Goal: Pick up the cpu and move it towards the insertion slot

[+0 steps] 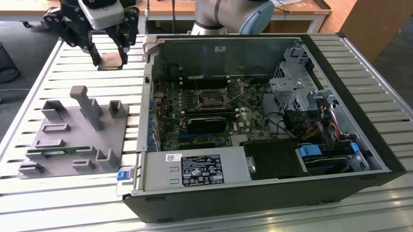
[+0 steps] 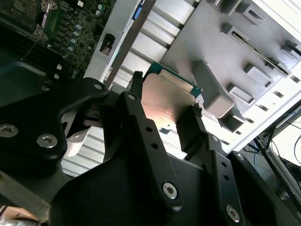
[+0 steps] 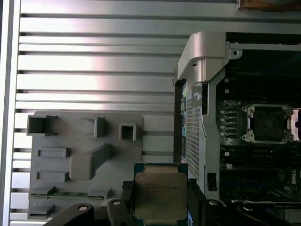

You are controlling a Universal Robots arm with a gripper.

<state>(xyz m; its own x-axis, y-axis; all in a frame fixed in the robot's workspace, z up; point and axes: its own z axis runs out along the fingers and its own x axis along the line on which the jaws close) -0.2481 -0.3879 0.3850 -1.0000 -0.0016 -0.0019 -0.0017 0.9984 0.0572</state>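
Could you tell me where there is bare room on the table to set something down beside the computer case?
Bare slats lie between the grey holder and the case, beyond the holder's far edge, and along the table's strip at the exterior view's right. Inside the case is crowded. The gripper, holding the cpu, hangs over the far-left slats.

You are working under bright daylight that is glaring white off the slatted table (image 1: 58,203) and washing a warm sheen across the cpu (image 2: 167,101). The computer case (image 1: 258,193) interior is sitting in shadow, and the gripper (image 2: 162,94) is looking dark and softly blurred up close.
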